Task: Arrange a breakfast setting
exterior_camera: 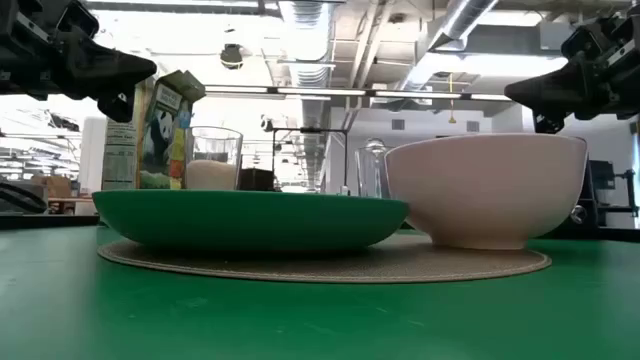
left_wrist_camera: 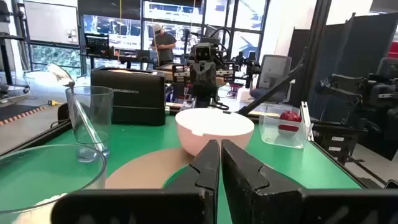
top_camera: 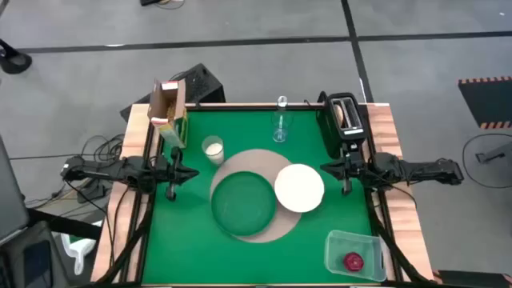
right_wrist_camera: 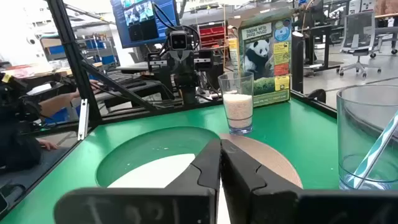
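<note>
The left end effector (top_camera: 171,194), at the left of the high view, is pressed together and holds nothing; the right end effector (top_camera: 346,190), at the right, is slightly open and empty. Both hang above the green table (top_camera: 192,240), well apart, each beside the setting.

Between them, at frame centre, the round tan mat (top_camera: 254,160) lies flat, with the dark green plate (top_camera: 243,203) on its lower left and the white bowl (top_camera: 299,187) on its right edge. The small glass of white grains stands just above and left of the mat; the clear straight-sided glass (top_camera: 280,126) is at upper centre, with what may be the spoon inside it. The red fruit (top_camera: 353,261) sits in a clear tub (top_camera: 337,242) at lower right.

The bowl and plate are judged stiff, smooth and probably slippery, best pinched over a rim. The glasses are judged fragile and tippy, best taken low on the wall. The fruit looks light and round.

Each arm is stretched horizontally inward from its table edge, with the fingers held level.
</note>
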